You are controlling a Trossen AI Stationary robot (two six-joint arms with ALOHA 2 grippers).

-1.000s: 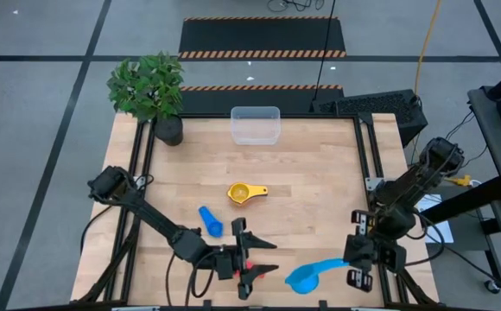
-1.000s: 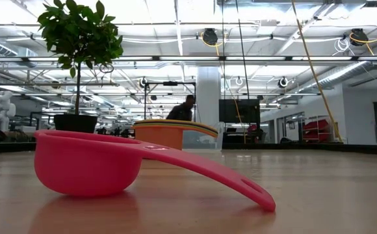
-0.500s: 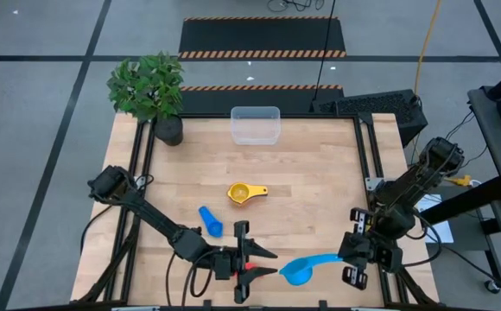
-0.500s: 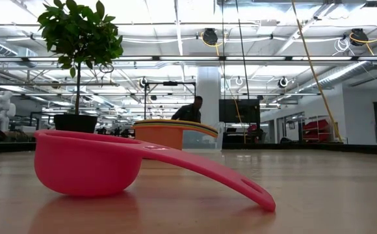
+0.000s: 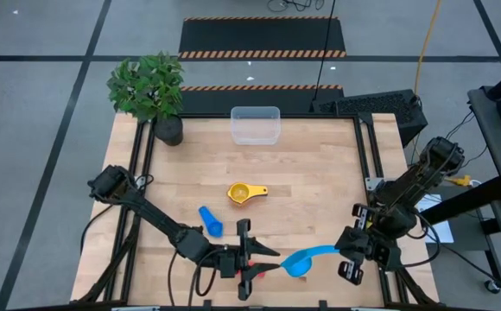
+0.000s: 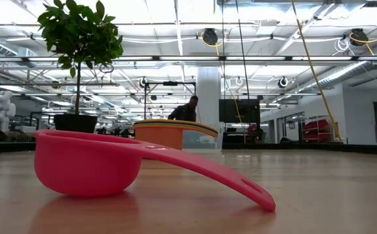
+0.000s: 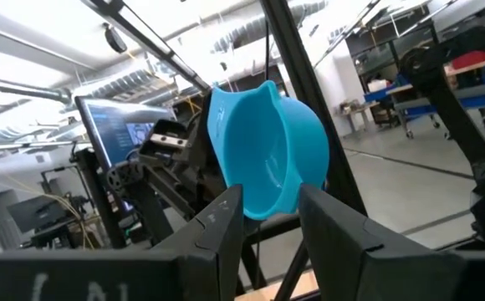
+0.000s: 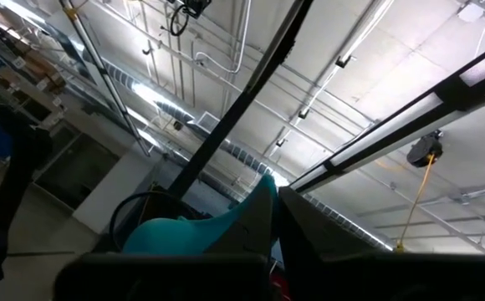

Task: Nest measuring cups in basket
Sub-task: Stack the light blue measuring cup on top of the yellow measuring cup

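Note:
The light blue cup point(image 5: 295, 263) hangs in the air near the table's front edge, between my two grippers. My right gripper point(image 5: 351, 252) is shut on its handle. My left gripper point(image 5: 272, 261) has its fingers closing in on the bowl point(image 7: 268, 146). A red cup point(image 6: 88, 162) lies on the table, bowl on the wood with the tip of its handle point(image 6: 260, 193) down on the wood. A dark blue cup point(image 5: 210, 220) and a yellow cup point(image 5: 244, 192) lie mid-table. The clear basket point(image 5: 256, 124) stands at the far edge. My left gripper has the bowl's lower edge point(image 7: 266, 207) between its two fingertips but does not yet grip it, one at the rim side and one at the outer wall. The fingers come level from the table's left. My right gripper pinches the handle's free end point(image 8: 247, 213) between its shut fingers, coming from the table's right. The cup is lifted clear, bowl tipped on its side.
A potted plant point(image 5: 151, 86) stands at the far left corner. A black frame point(image 5: 367, 164) runs along the table's right side. A person shows far off in the room behind point(image 6: 187, 109).
My right gripper has rolled its wrist and swung the light blue cup's bowl a little toward the left gripper and the far edge. My left gripper's fingers are closing in around the bowl. Both arms have otherwise stayed in place.

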